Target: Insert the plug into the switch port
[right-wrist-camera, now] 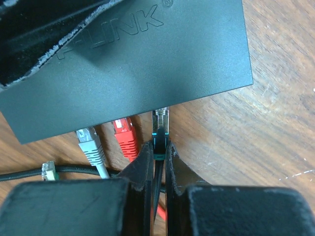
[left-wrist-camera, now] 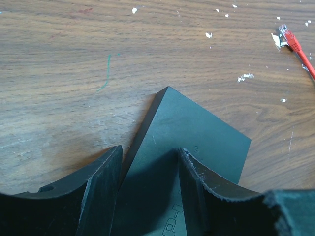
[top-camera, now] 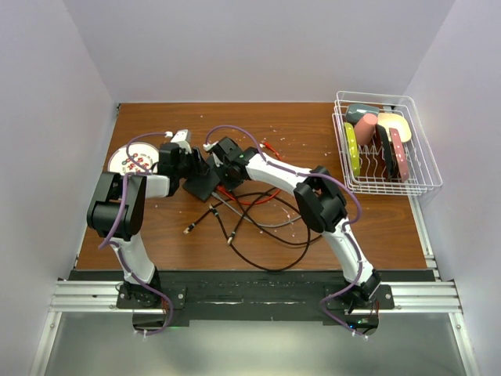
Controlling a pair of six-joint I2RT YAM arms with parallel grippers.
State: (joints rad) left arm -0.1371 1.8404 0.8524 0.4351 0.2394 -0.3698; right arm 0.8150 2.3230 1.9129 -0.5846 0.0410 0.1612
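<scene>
The flat black box (right-wrist-camera: 133, 59) lies on the wooden table, its port edge facing my right wrist camera; the ports themselves are hidden under that edge. My right gripper (right-wrist-camera: 158, 145) is shut on a black plug with a teal boot (right-wrist-camera: 160, 137). The plug's clear tip (right-wrist-camera: 161, 115) is at the box's edge, to the right of a red plug (right-wrist-camera: 125, 135) and a grey plug (right-wrist-camera: 89, 141) that sit in the row. My left gripper (left-wrist-camera: 150, 160) is closed on the box (left-wrist-camera: 192, 132) at its other end, one finger over the top face. In the top view both grippers (top-camera: 190, 166) (top-camera: 219, 166) meet at the box (top-camera: 200, 184).
Loose black, grey and red cables (top-camera: 258, 219) sprawl in front of the box. A loose plug (right-wrist-camera: 48, 170) lies at the left, and a red cable end (left-wrist-camera: 291, 40) beyond the box. A white disc (top-camera: 129, 160) sits at far left and a wire rack (top-camera: 383, 149) with dishes at the right.
</scene>
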